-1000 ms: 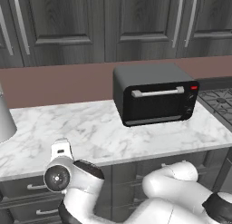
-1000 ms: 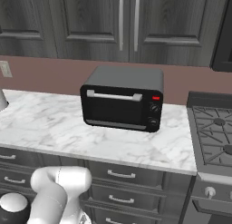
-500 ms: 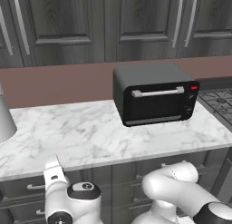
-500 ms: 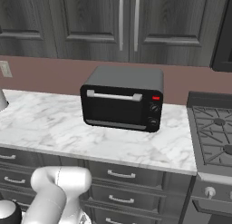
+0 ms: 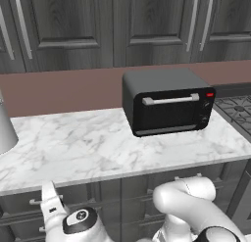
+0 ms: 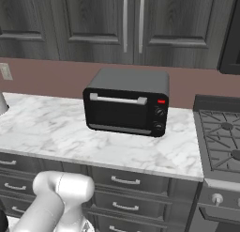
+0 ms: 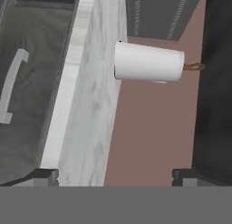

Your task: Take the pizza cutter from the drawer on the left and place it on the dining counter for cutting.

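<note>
In front of the counter edge, the gripper (image 7: 115, 175) had sunk and rolled sideways, jaws spread wide and empty; the drawer (image 7: 27, 82) handle (image 7: 12, 85) lay ahead to one side, untouched.

Even, diffuse light fell from above; the black boxy toaster oven (image 5: 169, 101) cast no visible shadow on the white grey-veined marble surface (image 5: 88, 148). Renders stayed sharp, without glare; the hand view looked coarser.
</note>
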